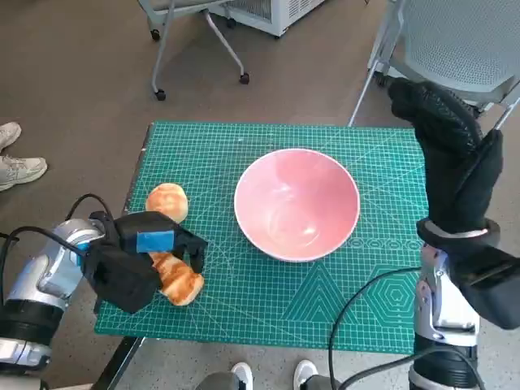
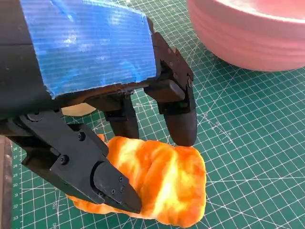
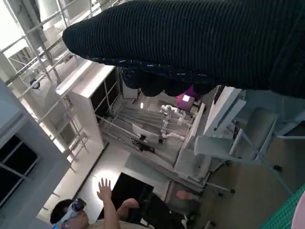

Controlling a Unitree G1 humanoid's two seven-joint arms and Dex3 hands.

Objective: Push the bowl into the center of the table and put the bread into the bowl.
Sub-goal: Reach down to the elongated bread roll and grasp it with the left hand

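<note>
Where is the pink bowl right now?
In the head view the bowl sits about mid-table on the green mat, right of the round bun and of the left hand over the bread.

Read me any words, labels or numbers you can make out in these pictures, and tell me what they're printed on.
"32", "33": ruler numbers along the edge of the green cutting mat, left wrist view; other numbers there are too blurred to read.
Blue tape on the left hand: blank.
Pink bowl, bread: no text.
</note>
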